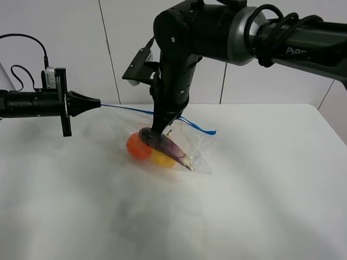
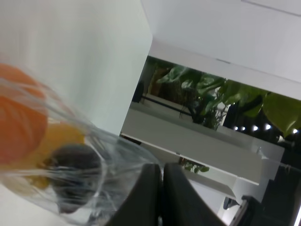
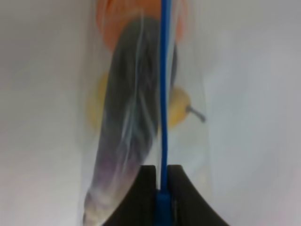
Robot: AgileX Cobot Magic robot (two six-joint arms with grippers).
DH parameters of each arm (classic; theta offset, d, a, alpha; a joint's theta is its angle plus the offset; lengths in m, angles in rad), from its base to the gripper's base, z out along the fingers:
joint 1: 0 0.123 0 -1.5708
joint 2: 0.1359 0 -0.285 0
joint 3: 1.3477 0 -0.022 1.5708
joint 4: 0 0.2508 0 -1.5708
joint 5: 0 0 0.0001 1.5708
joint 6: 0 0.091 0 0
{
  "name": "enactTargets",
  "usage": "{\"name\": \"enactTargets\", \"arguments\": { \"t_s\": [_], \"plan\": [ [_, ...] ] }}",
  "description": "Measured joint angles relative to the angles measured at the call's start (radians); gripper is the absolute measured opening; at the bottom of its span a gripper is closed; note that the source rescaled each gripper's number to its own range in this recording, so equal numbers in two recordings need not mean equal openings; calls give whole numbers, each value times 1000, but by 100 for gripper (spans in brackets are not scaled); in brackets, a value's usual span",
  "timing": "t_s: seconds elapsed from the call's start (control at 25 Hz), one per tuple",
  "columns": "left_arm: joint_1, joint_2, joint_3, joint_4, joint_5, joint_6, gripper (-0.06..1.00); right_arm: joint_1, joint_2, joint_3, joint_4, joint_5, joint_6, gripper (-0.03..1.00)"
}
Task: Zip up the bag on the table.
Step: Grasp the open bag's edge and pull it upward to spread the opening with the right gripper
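Steeply, right tool (image 1: 162,129) down, pinching bag (image 1: 196,145)

You can pass freely over the table (image 1: 260,211) on its near and right sides. The taut blue zipper strip (image 1: 127,109), stretched between left gripper (image 1: 98,101) and right gripper (image 1: 164,129), blocks crossing above the bag (image 1: 194,150); behind it, room seems narrow.

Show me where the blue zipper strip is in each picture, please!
Exterior high: the blue zipper strip stretches across the picture's middle.
Left wrist: not visible.
Right wrist: a straight line through the centre.
Shared landmark: the orange toy fruit.
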Motion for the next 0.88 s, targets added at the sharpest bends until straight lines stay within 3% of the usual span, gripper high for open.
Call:
{"name": "enactTargets", "arguments": {
  "t_s": [0.24, 0.88],
  "plan": [
    [30, 0, 0, 0, -1, 1, 0, 0, -41, 0, 5, 50, 16, 0],
    [58, 0, 0, -27, 0, 7, 0, 0, -143, 0, 34, 58, 75, 0]
  ]
}}
